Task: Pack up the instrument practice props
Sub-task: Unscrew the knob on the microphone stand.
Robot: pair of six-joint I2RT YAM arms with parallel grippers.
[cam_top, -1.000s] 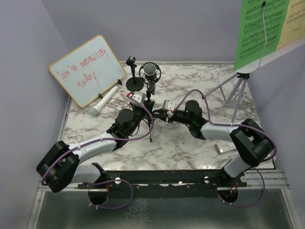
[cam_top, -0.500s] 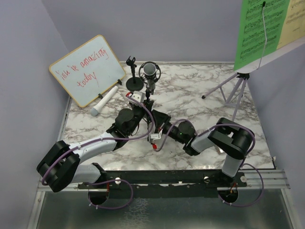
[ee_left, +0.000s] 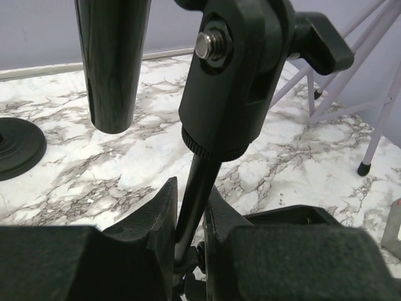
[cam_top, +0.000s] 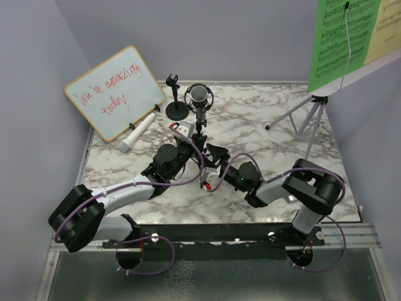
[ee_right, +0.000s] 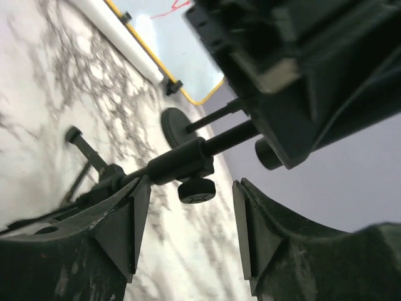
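Note:
A grey-headed microphone [cam_top: 198,95] sits in the ring mount of the black tripod [cam_top: 201,120] at mid table. My left gripper [cam_top: 196,135] is shut on the tripod's stem [ee_left: 195,188], just under its swivel head [ee_left: 232,81]. My right gripper [cam_top: 210,155] is open low at the tripod's near side, its jaws either side of the stem collar and knob [ee_right: 196,190]. The round-base mic holder [cam_top: 176,110] stands behind. A white tube [cam_top: 140,130] lies by the whiteboard. The lilac music rack [cam_top: 308,118] holds green and yellow sheets [cam_top: 348,37] at the right.
The wood-framed whiteboard [cam_top: 114,91] with red writing leans at the back left. Purple walls close in the left, back and right sides. The rack's lilac legs [ee_left: 376,125] spread over the marble right of the tripod. Both arms' cables loop near the tripod.
My right arm has turned its gripper beside the tripod, and its jaws have opened. The left gripper has kept its hold on the stem.

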